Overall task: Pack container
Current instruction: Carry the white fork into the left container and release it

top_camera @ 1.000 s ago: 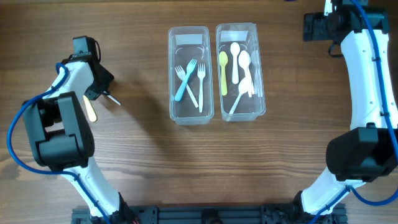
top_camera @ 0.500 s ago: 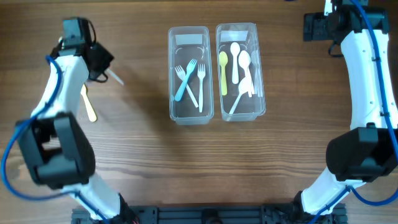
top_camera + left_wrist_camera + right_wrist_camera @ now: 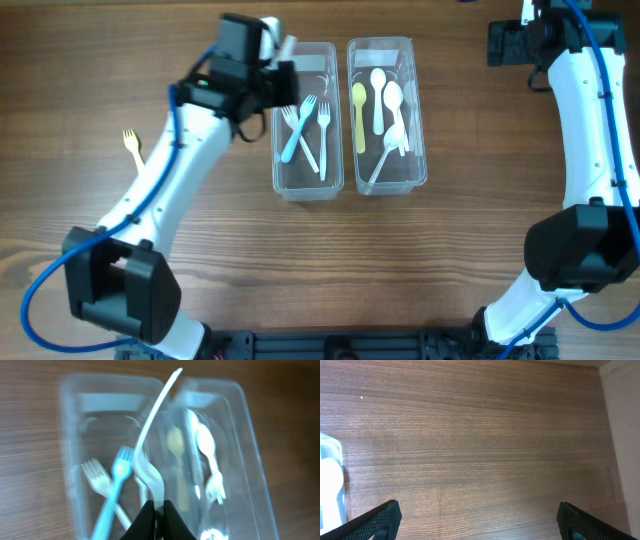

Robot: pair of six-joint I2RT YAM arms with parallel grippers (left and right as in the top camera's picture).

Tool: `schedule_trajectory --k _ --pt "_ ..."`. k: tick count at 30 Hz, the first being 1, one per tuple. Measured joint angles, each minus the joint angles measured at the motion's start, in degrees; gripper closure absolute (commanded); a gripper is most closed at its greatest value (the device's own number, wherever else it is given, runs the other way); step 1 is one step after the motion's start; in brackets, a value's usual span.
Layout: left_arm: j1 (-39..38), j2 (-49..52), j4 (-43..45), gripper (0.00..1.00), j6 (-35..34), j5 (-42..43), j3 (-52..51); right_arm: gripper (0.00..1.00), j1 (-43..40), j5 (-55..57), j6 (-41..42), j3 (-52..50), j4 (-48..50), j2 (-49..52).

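My left gripper (image 3: 157,506) is clamped on the broad end of a white utensil (image 3: 148,435) above the left container (image 3: 276,150); I can't tell whether it is a fork or a spoon. That container holds a blue fork (image 3: 296,132) and two white forks (image 3: 323,135). The right container (image 3: 421,130) holds a yellow spoon (image 3: 360,115) and white spoons (image 3: 378,95). A yellow fork (image 3: 131,146) lies on the table (image 3: 200,270), well to the left. My right gripper (image 3: 480,520) has its fingers wide apart, holding nothing.

Left gripper (image 3: 155,508) (clamping white utensil (image 3: 148,450)) swung over container (image 3: 308,193).
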Motion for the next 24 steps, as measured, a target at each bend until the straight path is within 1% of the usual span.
schedule_trajectory --k 2,5,6,7,9,10,11,15,20,24 --pt "-2.84 0.22 -0.02 0.96 0.24 -2.29 0.00 0.00 0.00 0.00 0.00 0.00 0.00 0.00" --pt "-5.18 0.55 -0.02 0.96 -0.42 -7.28 0.00 0.00 0.00 0.00 0.00 0.00 0.00 0.00" --pt "-5.27 0.74 -0.02 0.96 -0.59 -8.24 0.00 0.00 0.00 0.00 0.00 0.00 0.00 0.00" --pt "-5.25 0.98 -0.02 0.93 -0.90 -9.05 0.00 0.00 0.00 0.00 0.00 0.00 0.00 0.00" --pt "-5.18 1.73 -0.20 0.35 -1.53 -10.36 0.00 0.00 0.00 0.00 0.00 0.00 0.00 0.00" --pt "-5.18 2.12 -0.17 0.23 -1.79 -10.69 0.00 0.00 0.00 0.00 -0.02 0.00 0.00 0.00" --pt "-5.18 2.64 -0.20 0.18 -1.97 -10.95 0.00 0.00 0.00 0.00 0.00 0.00 0.00 0.00" --pt "-5.18 4.52 -0.26 0.19 -2.64 -11.34 0.00 0.00 0.00 0.00 0.00 0.00 0.00 0.00" --pt "-4.61 4.48 -0.61 0.22 -2.80 -11.93 0.00 0.00 0.00 0.00 0.00 0.00 0.02 0.00" --pt "-0.46 3.65 -5.01 0.22 -3.45 -14.84 0.00 0.00 0.00 0.00 0.00 0.00 0.00 0.00"
